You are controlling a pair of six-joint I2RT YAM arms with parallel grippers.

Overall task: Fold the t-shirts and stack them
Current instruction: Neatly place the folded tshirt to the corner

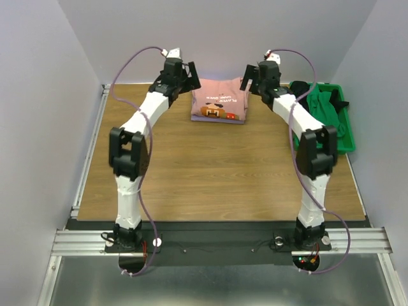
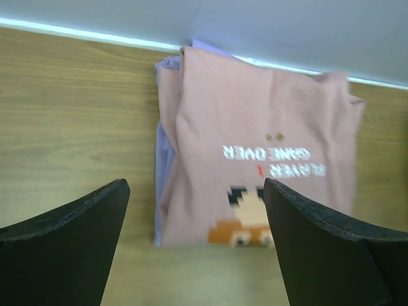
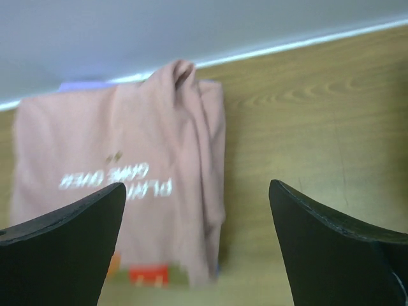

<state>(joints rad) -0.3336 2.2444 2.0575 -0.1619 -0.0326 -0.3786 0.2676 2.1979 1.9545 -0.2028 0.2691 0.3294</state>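
The table carried bare wood across its whole near and middle area. I judged that to be the open room for any withdrawal. The back wall rose directly behind the far edge, so there was no room on that side.

A green bin sat at the right edge, holding dark cloth, well apart from the work.

The t-shirts lay as one folded stack at the far centre of the table, close against the wall. The dusty-pink shirt was on top, print up. The lavender shirt was beneath it and showed only as a thin strip along the stack's left and near edges and at its far corner. The folded side edges ran near to far.

The stack lay between the two arms. The left gripper stood just beside its left edge, with the stack to its right. The right gripper stood just beside the right edge, with the stack to its left. Neither was clearly nearer (the spacing looked about even).

Both wrist views showed the fingers spread wide and holding nothing, with the cloth lying free beyond the tips.

I judged the stacking complete or nearly so. The next move would be to draw each arm back toward the near side without catching a fold.
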